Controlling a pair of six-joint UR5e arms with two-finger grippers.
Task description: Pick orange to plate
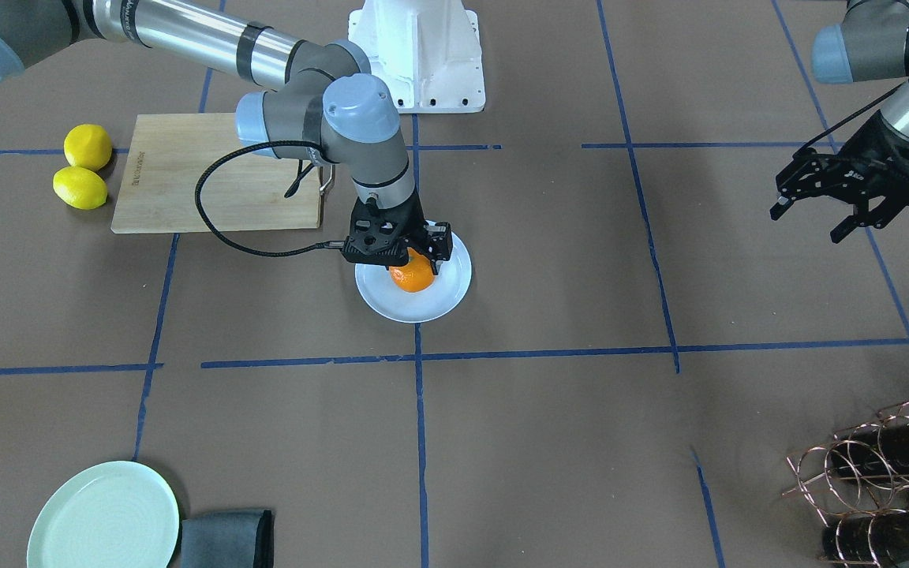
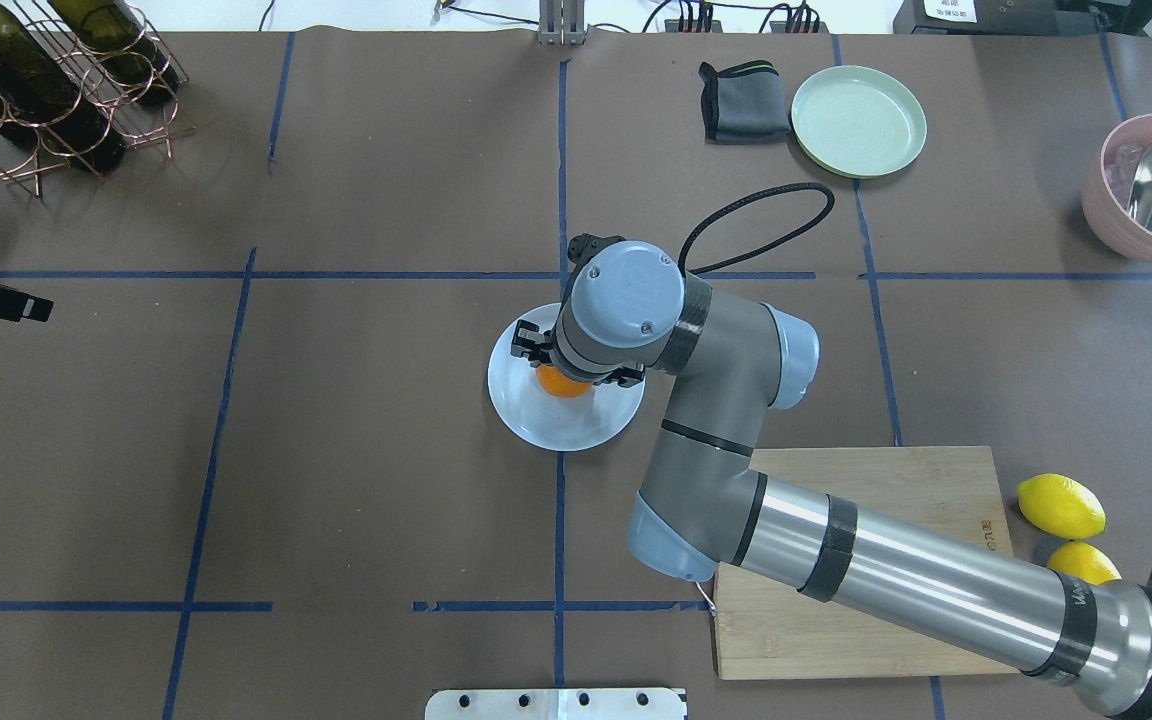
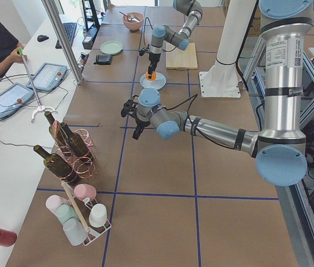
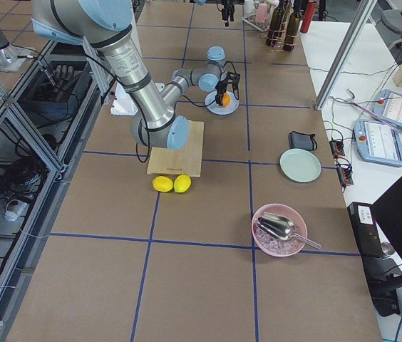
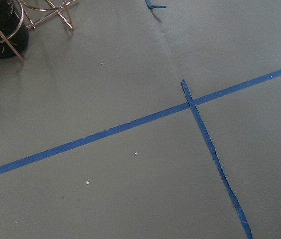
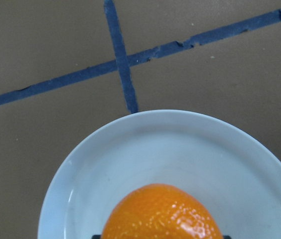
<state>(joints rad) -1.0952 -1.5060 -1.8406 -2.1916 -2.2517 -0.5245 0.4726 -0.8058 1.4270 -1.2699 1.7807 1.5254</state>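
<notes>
The orange (image 1: 413,276) is over the middle of the white plate (image 1: 443,304), close to or on its surface. My right gripper (image 1: 417,264) comes straight down on it, fingers on either side, shut on the fruit. In the right wrist view the orange (image 6: 163,214) fills the bottom centre, with the plate (image 6: 130,149) spread beneath it. From overhead the wrist hides most of the orange (image 2: 564,384) on the plate (image 2: 576,425). My left gripper (image 1: 806,225) hangs open and empty, far off to the side above bare table.
Two lemons (image 1: 84,167) lie beside a wooden cutting board (image 1: 210,173). A mint-green plate (image 1: 103,517) and a grey cloth (image 1: 226,540) sit at the operators' edge. A copper wine rack (image 1: 880,473) holds bottles; a pink bowl with a scoop (image 2: 1151,190) stands far right.
</notes>
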